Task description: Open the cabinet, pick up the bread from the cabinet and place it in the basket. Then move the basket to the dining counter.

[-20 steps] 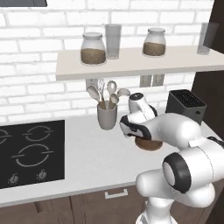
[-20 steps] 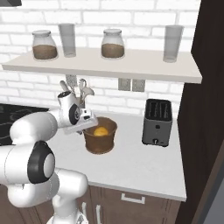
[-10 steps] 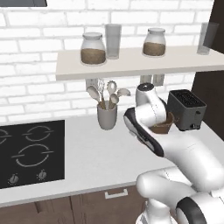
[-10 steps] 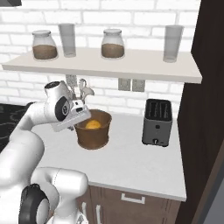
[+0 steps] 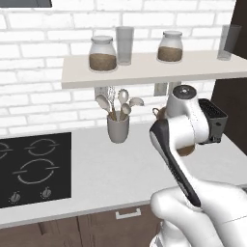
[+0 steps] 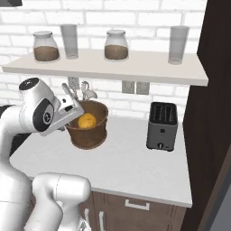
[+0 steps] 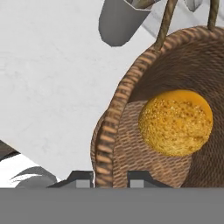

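woven basket (image 7: 131, 127) rim pinched in the jaws, bread (image 7: 176, 123) inside, white arm bent above the counter (image 6: 135, 167).

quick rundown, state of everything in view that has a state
pincer: shut on the rim of the basket
basket: upright, gripped at its rim, the bread inside; lifted or resting, cannot tell
bread: lying in the basket, whole
glass jars: lidded, part full of brown stuff, upright on the shelf
tumblers: upright on the shelf, look empty
utensil cup: upright, holding spoons
toaster: slots look empty
hob: nothing on it
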